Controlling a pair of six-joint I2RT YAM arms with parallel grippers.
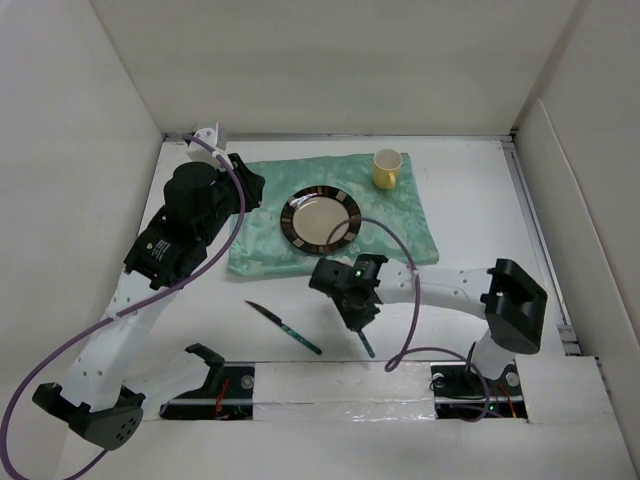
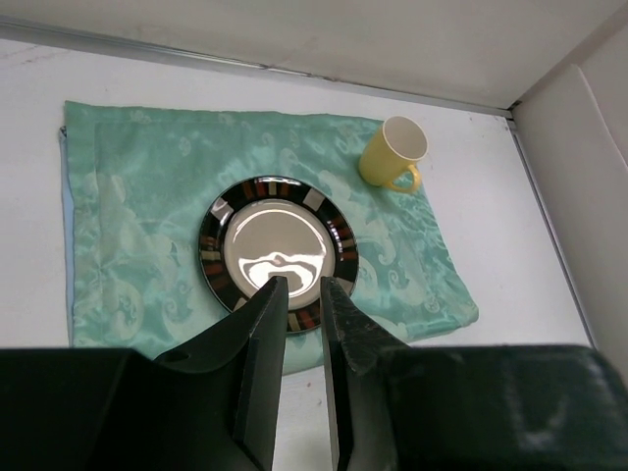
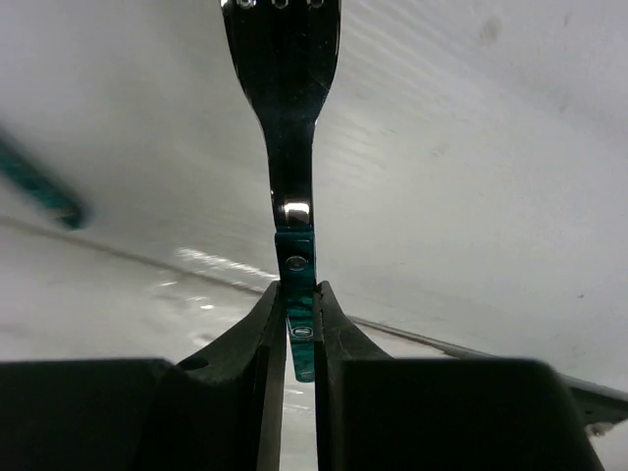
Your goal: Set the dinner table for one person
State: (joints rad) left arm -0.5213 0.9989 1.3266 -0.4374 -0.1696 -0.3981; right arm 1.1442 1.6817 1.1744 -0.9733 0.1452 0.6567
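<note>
White dinner table (image 1: 470,200) lies beneath right tool (image 3: 297,290) gripping fork (image 3: 285,98).

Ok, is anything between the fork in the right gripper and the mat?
Nothing visible: only bare table lies between the fork and the mat's near edge. The knife lies off to the left.

Dinner table (image 1: 470,190): smooth, matt white surface.
Cloth (image 2: 128,196): mint-green woven fabric with a soft sheen and a swirl pattern in the weave.
Plate (image 2: 278,250): glazed ceramic, high gloss. Reflections sit in the cream centre; the rim is dark and striped.
Mug (image 2: 392,154): yellow, smooth, glazed look.
Fork (image 3: 285,98): polished metal, mirror-bright. Handle teal, glossy, plastic-like.
Knife (image 1: 284,327): teal handle alike; blade finish too small to tell.
Right gripper (image 3: 296,294) and left gripper (image 2: 299,285): black matt plastic, faintly grainy.
</note>
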